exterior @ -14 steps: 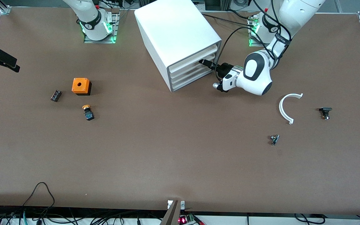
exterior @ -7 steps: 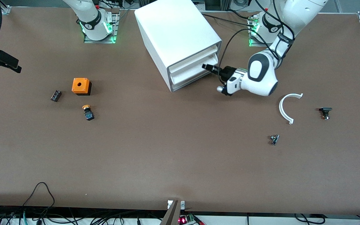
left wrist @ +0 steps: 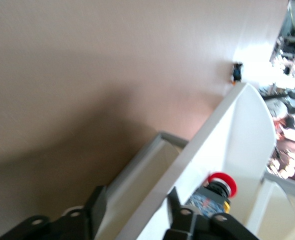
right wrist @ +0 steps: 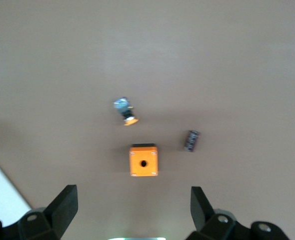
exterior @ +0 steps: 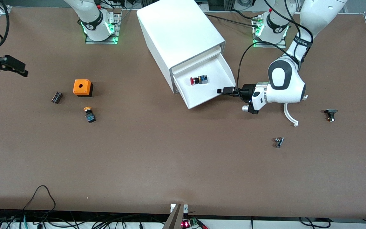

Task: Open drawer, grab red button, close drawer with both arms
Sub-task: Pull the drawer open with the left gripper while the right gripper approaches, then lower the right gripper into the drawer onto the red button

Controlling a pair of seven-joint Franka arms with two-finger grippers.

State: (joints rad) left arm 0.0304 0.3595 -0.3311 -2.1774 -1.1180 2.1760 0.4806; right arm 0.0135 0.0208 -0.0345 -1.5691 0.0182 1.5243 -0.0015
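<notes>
Pulled well out of the white cabinet (exterior: 183,35) since a second ago, the drawer (exterior: 213,92) now juts toward the front edge of the table (exterior: 170,165), and the left arm has swung away from the cabinet with it. It is the middle drawer of the three. The left gripper (exterior: 226,91) sits at the drawer's front corner, on the side toward the left arm's end of the table. In the left wrist view its fingers (left wrist: 175,212) straddle the drawer's front wall (left wrist: 202,150), one inside and one outside, with slack showing, so the jaws are parted and not clamped.

Inside the drawer lies the button (exterior: 198,80), tipped on its side near the middle of the tray floor, red cap pointing toward the right arm's end.

The right gripper (exterior: 6,65) waits in the air over the table edge at the right arm's end, jaws spread wide. Beneath its view sit the orange box (exterior: 83,87), an orange-capped button (exterior: 89,114) nearer the front edge, and a small dark part (exterior: 57,97). Toward the left arm's end lie a white curved piece (exterior: 290,114) and two small dark parts (exterior: 330,114) (exterior: 278,142).
</notes>
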